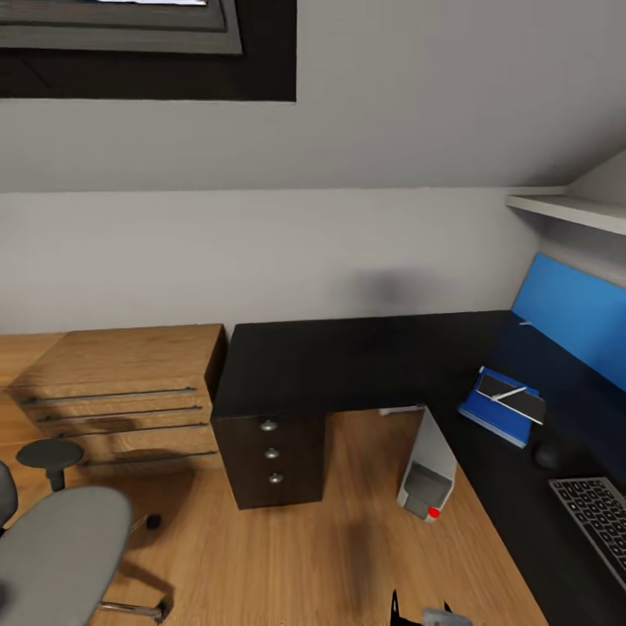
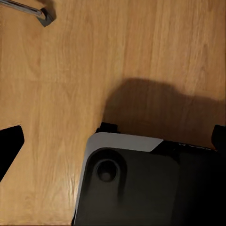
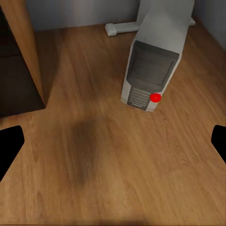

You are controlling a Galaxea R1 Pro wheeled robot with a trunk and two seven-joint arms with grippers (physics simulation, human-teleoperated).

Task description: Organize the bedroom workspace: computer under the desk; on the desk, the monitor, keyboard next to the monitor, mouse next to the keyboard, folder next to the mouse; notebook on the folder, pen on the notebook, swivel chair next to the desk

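The black L-shaped desk [image 1: 348, 356] runs along the wall and down the right side. The silver computer [image 1: 428, 474] stands on the floor under it, its red light facing me, and is also seen as the computer [image 3: 155, 61] ahead of my right gripper [image 3: 113, 143], which is open and empty. On the desk's right wing lies the blue folder [image 1: 487, 416] with the dark notebook [image 1: 522, 404] and the white pen [image 1: 509, 393] on top. Nearer along that wing lie the mouse [image 1: 548, 454] and the keyboard [image 1: 600, 520]. The grey swivel chair [image 1: 52, 556] is at the lower left. My left gripper [image 2: 113, 141] hangs open over the floor. The monitor is out of view.
A light-wood chest [image 1: 122, 387] stands left of the desk's drawer unit [image 1: 271, 452]. A blue wall panel [image 1: 574, 317] and a white shelf [image 1: 565, 209] are above the right wing. A chair leg with its castor [image 2: 44, 16] and my own base [image 2: 132, 188] lie below the left gripper.
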